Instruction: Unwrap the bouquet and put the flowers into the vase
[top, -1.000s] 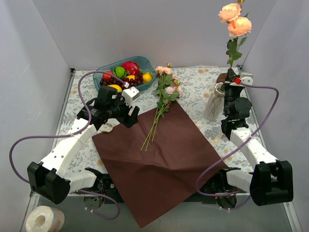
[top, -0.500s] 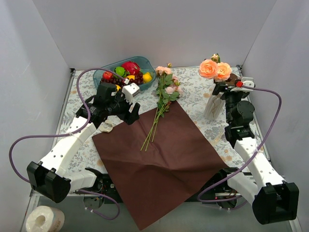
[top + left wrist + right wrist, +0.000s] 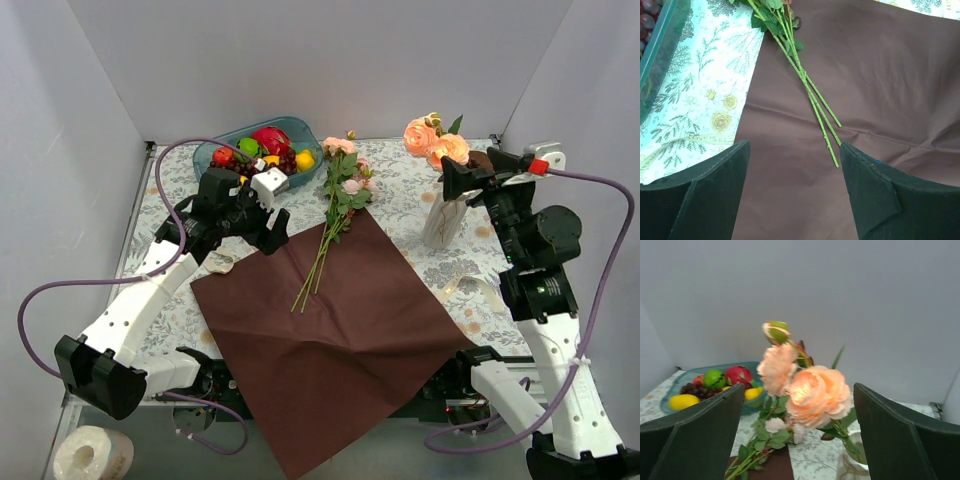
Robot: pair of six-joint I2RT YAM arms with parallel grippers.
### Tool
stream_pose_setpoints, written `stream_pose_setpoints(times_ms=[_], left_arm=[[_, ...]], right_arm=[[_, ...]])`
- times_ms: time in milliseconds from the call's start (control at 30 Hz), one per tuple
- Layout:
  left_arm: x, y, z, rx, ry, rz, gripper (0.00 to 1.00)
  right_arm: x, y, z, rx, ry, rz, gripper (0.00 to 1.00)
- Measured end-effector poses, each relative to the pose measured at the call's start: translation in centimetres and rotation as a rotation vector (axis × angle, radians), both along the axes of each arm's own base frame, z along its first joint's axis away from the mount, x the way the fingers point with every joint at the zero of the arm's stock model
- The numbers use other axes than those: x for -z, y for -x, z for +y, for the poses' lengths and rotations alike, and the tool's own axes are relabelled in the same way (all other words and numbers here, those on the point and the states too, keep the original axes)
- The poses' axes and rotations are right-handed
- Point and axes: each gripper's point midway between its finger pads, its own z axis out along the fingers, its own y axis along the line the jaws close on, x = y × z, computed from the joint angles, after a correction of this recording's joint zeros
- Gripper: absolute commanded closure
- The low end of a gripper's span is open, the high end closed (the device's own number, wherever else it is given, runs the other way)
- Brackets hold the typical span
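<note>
- Back-right on the desk [image 3: 400, 190], the vase [image 3: 441, 222] holds the peach roses [image 3: 432, 143]; the blooms lean left over its rim.
- Right tool [image 3: 466, 182]: jaws spread wide, gripping nothing. It sits just to the right and in front of the blooms at about their height.
- Left tool [image 3: 794, 148]: jaws well apart, empty. It hovers over the maroon paper [image 3: 340, 340] with the stem ends just ahead.
- Loose flowers [image 3: 335, 215]: heads are on the desk cloth near the fruit bowl [image 3: 262, 148], stems run down onto the flattened paper. Unwrap looks done, so my read is these stems go next.
- Handling: likely light. Stems are thin and probably wire-stiff; blooms and leaves are soft and crushable.
- Take hold on bare lower stem, below the leaves.
- Stems lie bunched and touching, so one pinch may lift several.
- Paper is thin and loose and could drag along with a low pinch.
- Vase is narrow and the roses lean, so it looks tippy; don't knock the rim on insertion.
- Room: there's an open paper area mid-desk. The bowl is close to the flower heads, and the vase is near the right wall [image 3: 590, 100], so clearance is tight there.
</note>
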Motion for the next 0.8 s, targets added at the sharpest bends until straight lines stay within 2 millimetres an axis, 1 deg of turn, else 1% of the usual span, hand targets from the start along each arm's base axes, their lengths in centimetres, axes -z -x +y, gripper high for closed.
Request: stream_pose_setpoints(times_ms=[67, 100, 133, 167, 233, 267, 300, 333, 400, 467, 533, 567, 600, 733, 767, 800], left_arm=[[-0.1, 0.0, 0.0, -0.005, 0.005, 0.004, 0.24], [-0.2, -0.1, -0.1, -0.007, 0.007, 0.006, 0.24], [-0.2, -0.2, -0.1, -0.01, 0.01, 0.009, 0.18], [-0.2, -0.3, -0.1, -0.017, 0.014, 0.013, 0.16], [0.0, -0.6, 0.1, -0.032, 0.019, 0.027, 0.15], [0.2, -0.8, 0.2, -0.043, 0.022, 0.036, 0.15], [0.3, -1.0, 0.4, -0.055, 0.024, 0.045, 0.15], [0.6, -1.2, 0.6, -0.066, 0.025, 0.056, 0.15], [1.0, -1.6, 0.9, -0.084, 0.027, 0.071, 0.15], [1.3, -2.0, 1.3, -0.104, 0.028, 0.081, 0.14], [1.6, -2.3, 1.8, -0.121, 0.03, 0.088, 0.14], [1.7, -2.5, 2.2, -0.13, 0.034, 0.093, 0.14], [1.9, -2.7, 2.7, -0.144, 0.037, 0.098, 0.14], [3.1, -4.0, 5.3, -0.22, 0.039, 0.123, 0.14], [3.6, -4.1, 5.9, -0.234, 0.034, 0.128, 0.14], [4.3, -4.0, 6.5, -0.244, 0.023, 0.132, 0.15]], right_arm=[[-1.4, 1.5, 1.1, -0.074, -0.001, -0.018, 0.02], [-1.7, 2.1, 1.5, -0.107, -0.002, -0.023, 0.02], [-2.0, 2.7, 2.3, -0.154, 0.001, -0.027, 0.02], [-2.3, 3.3, 3.1, -0.203, 0.007, -0.026, 0.02], [-2.1, 3.5, 4.7, -0.276, 0.012, 0.005, 0.02], [-1.8, 3.5, 5.8, -0.311, 0.014, 0.027, 0.02], [-1.2, 3.5, 7.5, -0.356, 0.02, 0.056, 0.02], [-0.3, 3.5, 9.2, -0.396, 0.033, 0.086, 0.02], [1.7, 4.6, 13.6, -0.49, 0.073, 0.141, 0.02], [4.4, 5.5, 17.7, -0.557, 0.141, 0.192, 0.02], [7.3, 5.8, 21.1, -0.59, 0.208, 0.254, 0.02], [8.4, 5.6, 22.2, -0.595, 0.23, 0.284, 0.02], [10.3, 4.8, 23.2, -0.574, 0.264, 0.345, 0.02], [16.2, 0.4, 26.5, -0.441, 0.327, 0.573, 0.02], [17.9, -0.5, 27.1, -0.412, 0.333, 0.616, 0.02], [19.9, -1.0, 27.3, -0.383, 0.342, 0.664, 0.02]])
